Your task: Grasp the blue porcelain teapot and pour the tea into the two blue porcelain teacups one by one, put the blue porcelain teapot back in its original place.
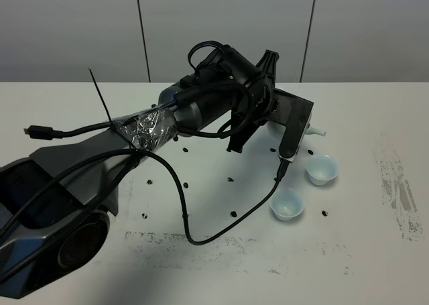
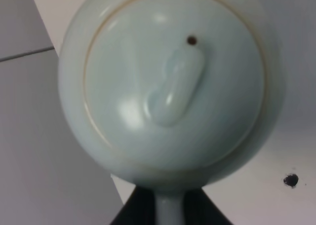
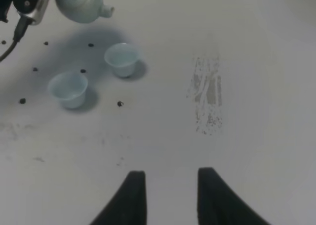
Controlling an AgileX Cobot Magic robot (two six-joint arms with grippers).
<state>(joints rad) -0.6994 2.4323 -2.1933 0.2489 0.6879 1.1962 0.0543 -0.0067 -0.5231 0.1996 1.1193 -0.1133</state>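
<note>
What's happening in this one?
The left gripper is shut on the handle of the teapot and holds it, seemingly clear of the table, just behind the far cup and near cup. Both cups look empty, so pouring has not begun. The right gripper hangs over the table, holding nothing.

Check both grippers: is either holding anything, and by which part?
The left gripper holds the blue porcelain teapot by its handle; the right gripper holds nothing.
</note>
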